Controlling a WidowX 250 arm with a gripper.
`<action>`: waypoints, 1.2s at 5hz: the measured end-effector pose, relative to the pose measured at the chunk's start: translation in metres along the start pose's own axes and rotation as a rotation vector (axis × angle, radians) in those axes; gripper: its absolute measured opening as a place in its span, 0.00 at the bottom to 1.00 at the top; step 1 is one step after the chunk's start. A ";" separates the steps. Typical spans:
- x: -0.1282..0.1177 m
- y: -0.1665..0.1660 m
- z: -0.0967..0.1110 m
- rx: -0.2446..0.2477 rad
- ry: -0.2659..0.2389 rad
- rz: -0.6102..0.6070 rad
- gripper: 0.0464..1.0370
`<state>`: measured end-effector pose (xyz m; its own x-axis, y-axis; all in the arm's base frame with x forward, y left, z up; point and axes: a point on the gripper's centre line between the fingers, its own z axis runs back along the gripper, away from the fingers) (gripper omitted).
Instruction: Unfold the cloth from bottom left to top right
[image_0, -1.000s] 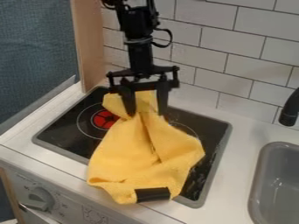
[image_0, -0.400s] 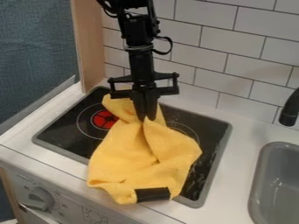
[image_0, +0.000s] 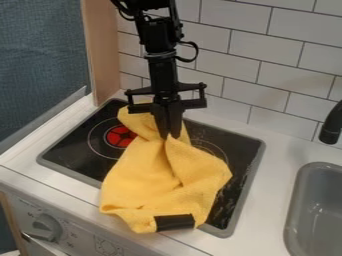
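- We are viewing a black two-finger gripper (image_0: 169, 137), which is hanging from the top of the camera view and pointing down over the hob.
- We are finding its two fingers drawn together, side by side, and their tips are pinching a raised fold in the upper part of a soft yellow cloth (image_0: 157, 175).
- We are recording the cloth as lying bunched and creased across the middle of a black glass hob with a grey rim (image_0: 61, 169); its lower end is crossing the near rim and reaching the front edge of the white countertop (image_0: 264, 200).
- We are noting one cloth flap rising behind and to the image left of the fingers, and a dark rectangular strip (image_0: 175, 223) crossing the lower edge.
- We are observing a round red burner mark (image_0: 120, 136) showing just beside the cloth, on the image left.
- We are listing a grey oval-cornered sink (image_0: 298, 200) and a black curved tap (image_0: 330, 129) as standing at image right, well apart from the cloth.
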<state>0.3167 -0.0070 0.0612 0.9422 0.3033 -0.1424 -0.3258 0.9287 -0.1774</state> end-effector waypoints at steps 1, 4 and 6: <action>-0.001 -0.003 0.004 -0.012 0.015 -0.009 0.00; -0.003 -0.065 0.017 -0.046 0.002 -0.130 0.00; 0.013 -0.095 -0.020 -0.075 0.069 -0.166 0.00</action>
<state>0.3583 -0.0952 0.0568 0.9768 0.1292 -0.1711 -0.1733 0.9456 -0.2753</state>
